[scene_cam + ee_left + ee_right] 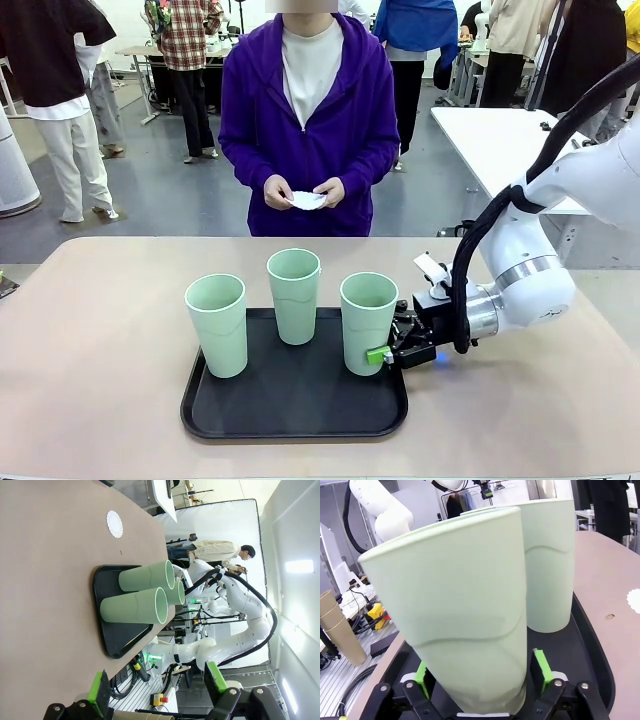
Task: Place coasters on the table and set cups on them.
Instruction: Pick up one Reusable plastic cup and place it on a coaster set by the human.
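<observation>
- Front view: right end effector (pixel 378 352) closed on the low wall of the right cup (pixel 368 322), cup base on the black tray (pixel 300 425); confirmed in right wrist view, green pads (pixel 542 667) pressed to both sides.
- Left end effector (pixel 156 685) open, holding nothing, well back from the tray on its left.
- Middle cup (pixel 294 295) and left cup (pixel 217 325) upright on the tray, untouched.
- One coaster (pixel 114 524) flat on the surface (pixel 100 350), beyond the tray; second coaster (pixel 307 201) in the person's hands (pixel 278 192) at the far side.
- Step judged: pick-up of the first cup. Next: lift clear of the tray lip, keep upright, set centred on the laid coaster.
- Surface beige and matte, with rounded corners; busy room behind, with people standing and a white table (pixel 500 140) at far right.
</observation>
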Action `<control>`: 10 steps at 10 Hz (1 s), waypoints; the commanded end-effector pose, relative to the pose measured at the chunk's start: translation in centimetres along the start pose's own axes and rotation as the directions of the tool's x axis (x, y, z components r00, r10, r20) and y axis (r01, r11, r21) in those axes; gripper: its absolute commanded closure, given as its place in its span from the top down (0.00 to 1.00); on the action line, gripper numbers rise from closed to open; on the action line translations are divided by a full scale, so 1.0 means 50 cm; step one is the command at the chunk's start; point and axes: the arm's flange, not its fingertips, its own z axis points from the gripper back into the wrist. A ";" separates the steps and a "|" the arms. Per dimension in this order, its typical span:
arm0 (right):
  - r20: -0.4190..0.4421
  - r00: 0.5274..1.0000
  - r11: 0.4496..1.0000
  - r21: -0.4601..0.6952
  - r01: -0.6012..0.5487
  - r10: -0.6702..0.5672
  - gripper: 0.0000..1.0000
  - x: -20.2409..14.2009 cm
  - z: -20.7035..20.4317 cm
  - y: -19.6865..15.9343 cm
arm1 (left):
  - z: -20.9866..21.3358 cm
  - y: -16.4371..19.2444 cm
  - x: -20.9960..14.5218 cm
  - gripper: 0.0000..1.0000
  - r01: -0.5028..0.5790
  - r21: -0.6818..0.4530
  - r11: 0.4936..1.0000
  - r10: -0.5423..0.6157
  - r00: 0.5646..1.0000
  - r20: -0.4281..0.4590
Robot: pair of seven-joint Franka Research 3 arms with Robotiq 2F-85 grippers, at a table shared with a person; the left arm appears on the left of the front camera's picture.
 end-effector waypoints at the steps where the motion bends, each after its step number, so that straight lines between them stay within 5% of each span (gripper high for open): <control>1: 0.021 0.999 0.999 0.008 -0.032 0.032 0.41 -0.003 -0.007 -0.006 | 0.006 0.000 0.000 1.00 0.014 -0.011 1.000 -0.014 1.000 -0.001; 2: 0.026 0.999 0.999 0.012 -0.037 0.037 0.00 0.001 -0.004 0.000 | 0.006 0.000 0.000 1.00 0.014 -0.011 1.000 -0.014 1.000 -0.001; 4: 0.038 0.999 0.999 0.014 -0.039 0.039 0.00 0.024 0.006 0.024 | 0.006 0.000 0.000 1.00 0.014 -0.011 1.000 -0.014 1.000 -0.001; 5: 0.051 0.998 1.000 0.006 -0.025 0.025 0.23 0.047 0.012 0.043 | 0.006 0.000 0.000 1.00 0.014 -0.011 1.000 -0.014 1.000 -0.001; 10: 0.020 1.000 1.000 -0.005 -0.011 0.011 0.23 0.290 0.038 0.094 | 0.006 0.000 0.000 1.00 0.014 -0.011 1.000 -0.014 1.000 -0.001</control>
